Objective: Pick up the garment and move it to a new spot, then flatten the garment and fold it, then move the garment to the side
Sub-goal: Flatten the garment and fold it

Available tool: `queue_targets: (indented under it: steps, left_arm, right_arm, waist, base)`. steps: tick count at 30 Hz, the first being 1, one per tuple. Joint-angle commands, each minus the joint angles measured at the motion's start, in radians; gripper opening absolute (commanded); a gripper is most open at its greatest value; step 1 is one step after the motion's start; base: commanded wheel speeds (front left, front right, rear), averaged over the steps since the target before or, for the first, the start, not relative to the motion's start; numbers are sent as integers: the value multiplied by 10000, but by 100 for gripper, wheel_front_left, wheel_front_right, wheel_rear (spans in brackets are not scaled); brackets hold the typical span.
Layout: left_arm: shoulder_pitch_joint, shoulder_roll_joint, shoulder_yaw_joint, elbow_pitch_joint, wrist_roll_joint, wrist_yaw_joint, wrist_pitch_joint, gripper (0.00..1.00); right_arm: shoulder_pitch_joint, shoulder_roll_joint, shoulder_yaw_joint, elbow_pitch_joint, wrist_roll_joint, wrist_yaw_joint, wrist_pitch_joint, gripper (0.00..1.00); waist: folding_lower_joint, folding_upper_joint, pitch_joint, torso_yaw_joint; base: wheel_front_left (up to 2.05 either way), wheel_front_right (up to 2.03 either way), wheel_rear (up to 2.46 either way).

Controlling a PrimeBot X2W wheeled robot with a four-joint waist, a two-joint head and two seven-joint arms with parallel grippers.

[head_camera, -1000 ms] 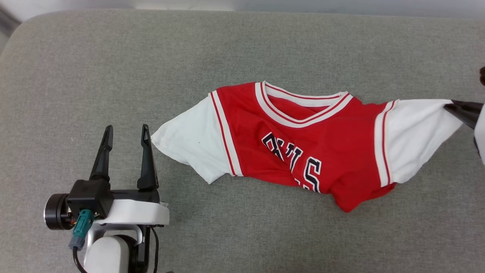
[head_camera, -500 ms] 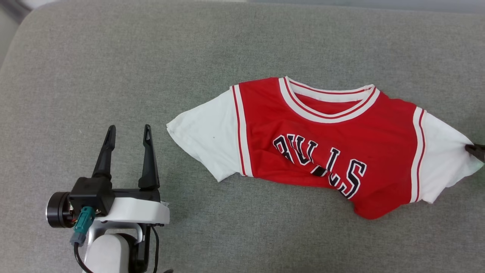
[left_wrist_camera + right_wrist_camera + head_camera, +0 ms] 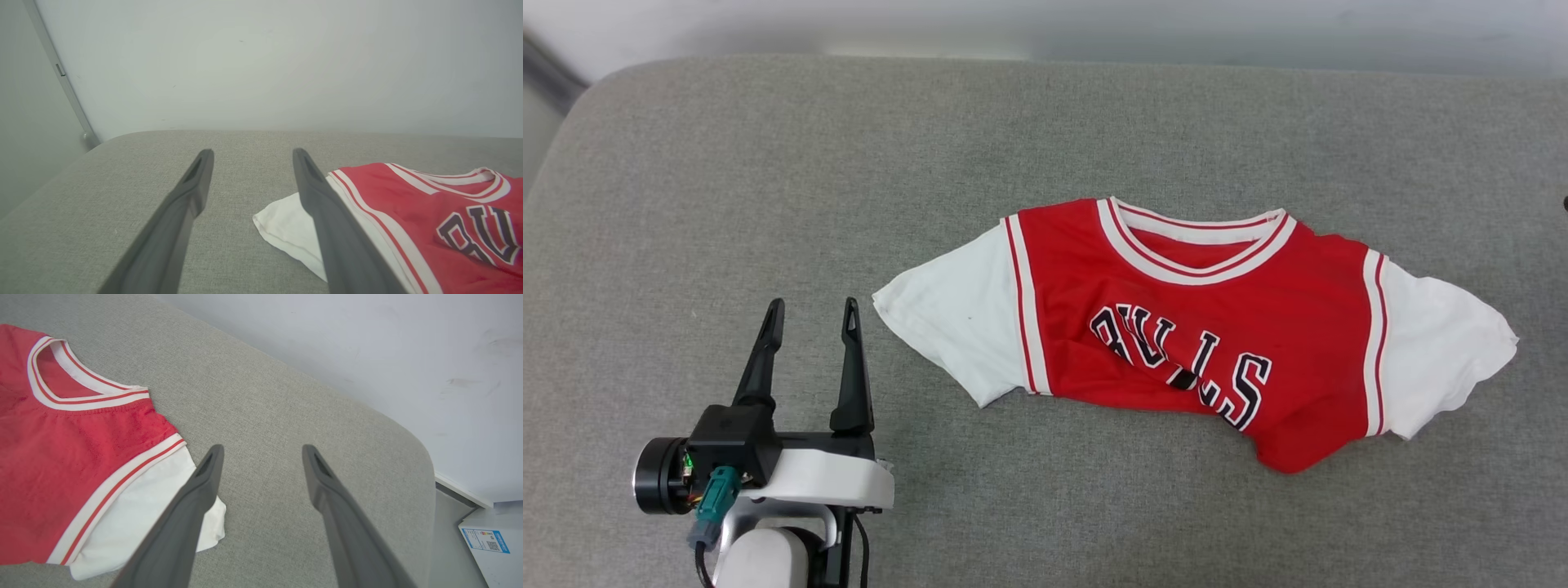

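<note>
Light was bright, soft and even, falling from above, with no glare. The shirt (image 3: 1201,327) threw only a thin dark shadow along its lower edge onto the grey cushion (image 3: 768,204), and the left gripper (image 3: 814,304) a faint one beside its mount. The head view was sharp down to the weave, though its top strip was hazy. In both wrist views the near fingers (image 3: 184,522) looked soft, and the wall (image 3: 286,61) milky.

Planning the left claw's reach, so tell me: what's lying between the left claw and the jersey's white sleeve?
Only a narrow strip of bare grey cushion, seen in the head view; the open left claw sits clear of the red jersey.
</note>
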Motion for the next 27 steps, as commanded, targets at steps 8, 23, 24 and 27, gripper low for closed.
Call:
queue_targets:
  steps: [8,23,24,27]
  left_arm:
    - [-231,-10,-100,-186,132,-85,-26,100]
    - [-716,-12,-317,-218,-17,-4,-24,100]
    - [-722,-11,-307,-197,-10,-4,-26,100]
    - [-758,-9,-255,-142,10,-19,-24,100]
  right_arm:
    - [-356,-306,203,-1104,-266,-7,3966,100]
    - [763,1582,-246,1001,-604,-4,5435,100]
    - [882,1710,-178,1108,-629,-4,5383,100]
    - [1095,1918,-92,1218,-605,-1,5211,100]
  waist:
    - [1,-1,522,131]
    - [1,-1,1568,644]
    - [1,-1,1584,643]
    - [1,-1,1583,622]
  base:
    - [0,0,0]
    - [0,0,0]
    - [0,0,0]
    - [0,0,0]
